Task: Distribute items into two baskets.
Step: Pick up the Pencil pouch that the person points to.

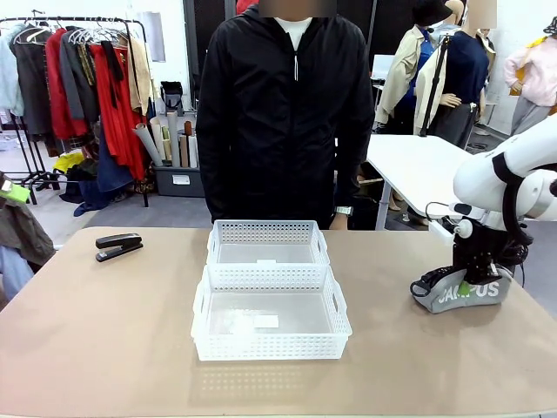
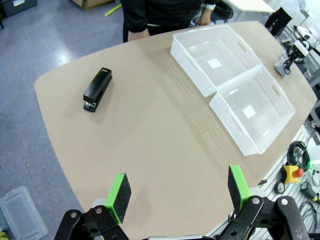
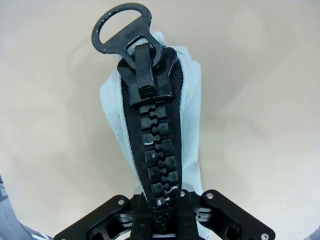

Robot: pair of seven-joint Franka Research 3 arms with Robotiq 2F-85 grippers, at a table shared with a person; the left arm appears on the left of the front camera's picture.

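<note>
The grey pouch [image 1: 459,293] with white "CAMPUS" lettering lies at the table's right side. My right gripper [image 1: 471,279] comes down on it from above and is shut on it. In the right wrist view the pouch [image 3: 187,107] runs away from the gripper [image 3: 162,206], its chunky black zip pinched between the jaws and a ring pull at the far end. The black stapler [image 1: 119,246] [image 2: 97,90] lies at the far left. Two white lattice baskets [image 1: 265,231] [image 1: 270,347] stand end to end mid-table with nothing inside. My left gripper [image 2: 179,192] hangs open high above the table.
A person in a black jacket [image 1: 283,113] stands at the far edge behind the baskets. A clothes rack [image 1: 78,87] and another white table [image 1: 418,165] are beyond. In the left wrist view, cables and a red stop button [image 2: 292,174] sit off the table's near edge.
</note>
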